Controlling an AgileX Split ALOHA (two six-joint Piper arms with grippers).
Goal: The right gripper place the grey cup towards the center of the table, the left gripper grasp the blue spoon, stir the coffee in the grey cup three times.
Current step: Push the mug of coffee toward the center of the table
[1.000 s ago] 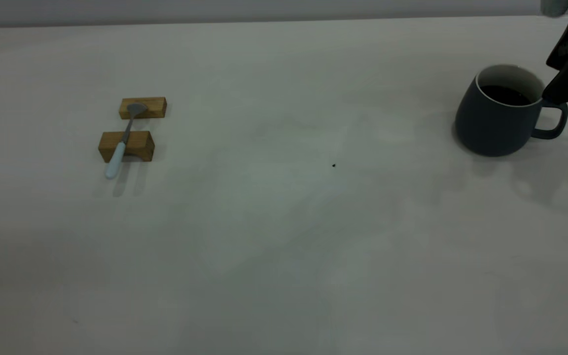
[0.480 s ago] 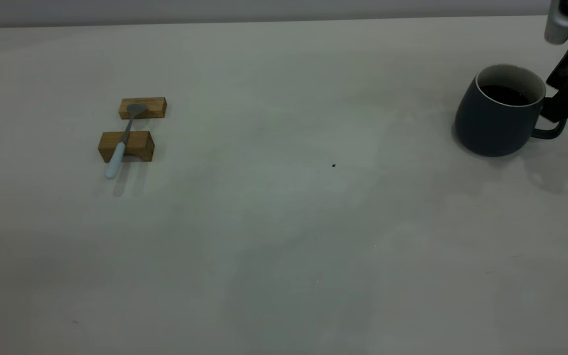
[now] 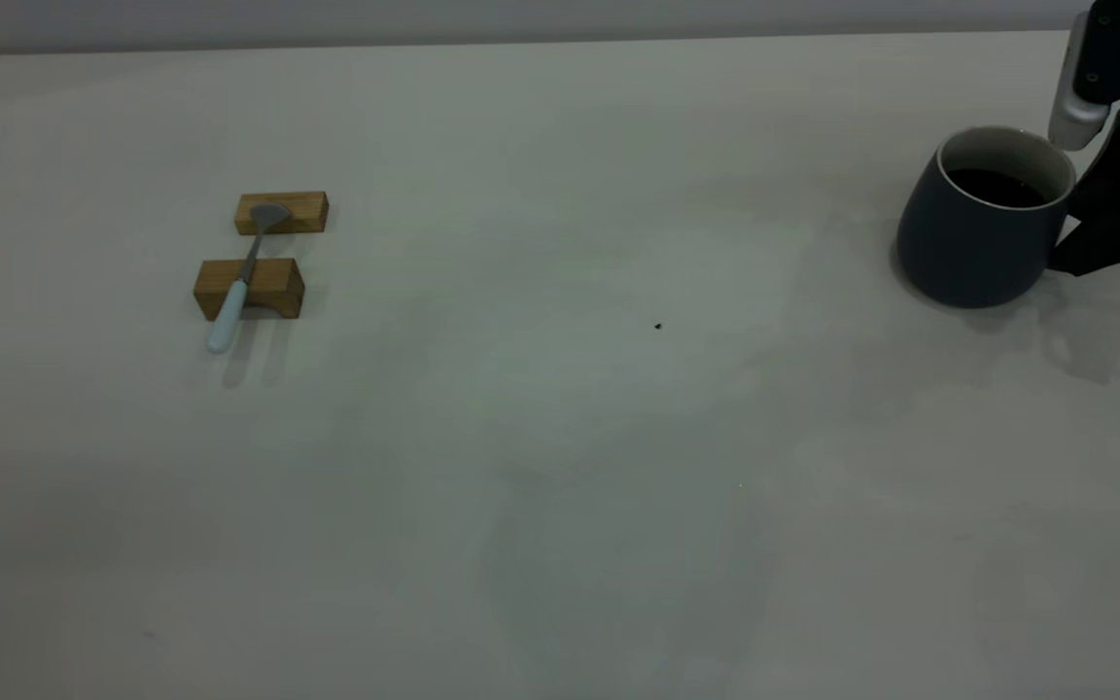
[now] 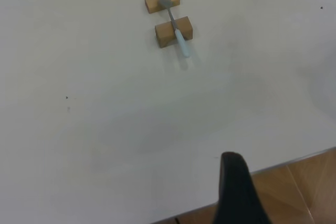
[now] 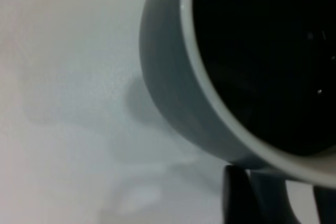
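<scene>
Right gripper (image 3: pixel 1080 185) down at the cup's (image 3: pixel 978 233) handle side, far right of the table (image 3: pixel 560 467); handle hidden behind black fingers, grip impossible to tell. Cup upright on the table, coffee (image 3: pixel 996 185) inside; in the right wrist view only part of wall and rim visible. Spoon (image 3: pixel 241 278) well apart at left, lying across two blocks (image 3: pixel 263 255). Left gripper (image 4: pixel 239 192) back over the table edge, only one dark finger in view, jaw state unclear.
</scene>
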